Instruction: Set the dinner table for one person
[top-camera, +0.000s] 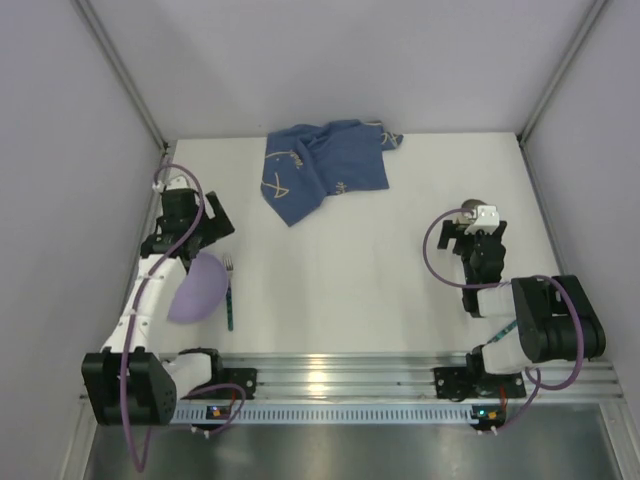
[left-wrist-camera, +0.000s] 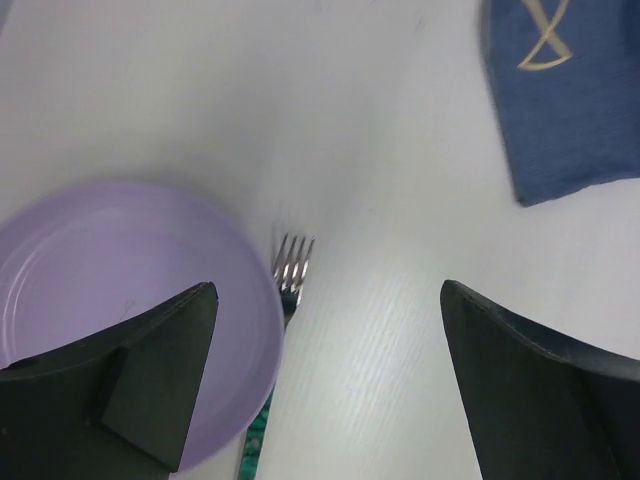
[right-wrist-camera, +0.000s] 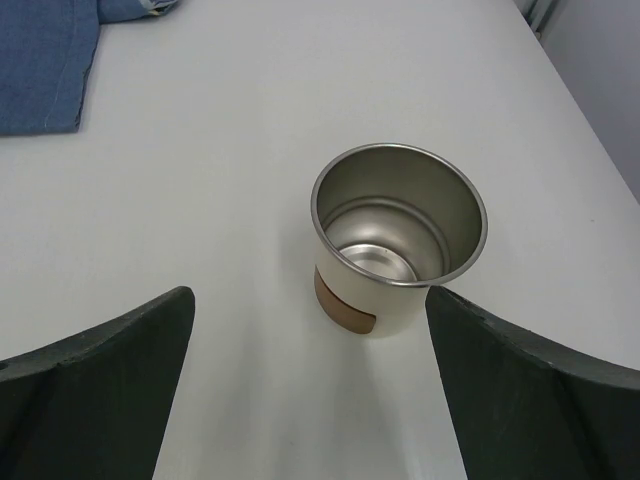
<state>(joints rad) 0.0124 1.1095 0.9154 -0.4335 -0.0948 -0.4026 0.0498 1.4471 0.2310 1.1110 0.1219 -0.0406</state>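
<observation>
The white dinner table (top-camera: 380, 290) carries a lilac plate (top-camera: 197, 287) at the left, with a fork (top-camera: 229, 295) with a teal handle lying along its right side. My left gripper (top-camera: 205, 228) is open and empty, hovering just beyond the plate; in the left wrist view the plate (left-wrist-camera: 100, 290) and fork (left-wrist-camera: 293, 265) lie by the left finger of the gripper (left-wrist-camera: 327, 310). A steel cup (right-wrist-camera: 400, 240) stands upright just ahead of my open, empty right gripper (right-wrist-camera: 308, 310), slightly right of centre. In the top view the cup (top-camera: 466, 212) is at the right gripper's (top-camera: 472, 232) tip.
A crumpled dark blue cloth (top-camera: 322, 168) with pale drawings lies at the back centre of the table; it also shows in the left wrist view (left-wrist-camera: 570, 90) and the right wrist view (right-wrist-camera: 40, 70). Grey walls enclose the left, right and far sides.
</observation>
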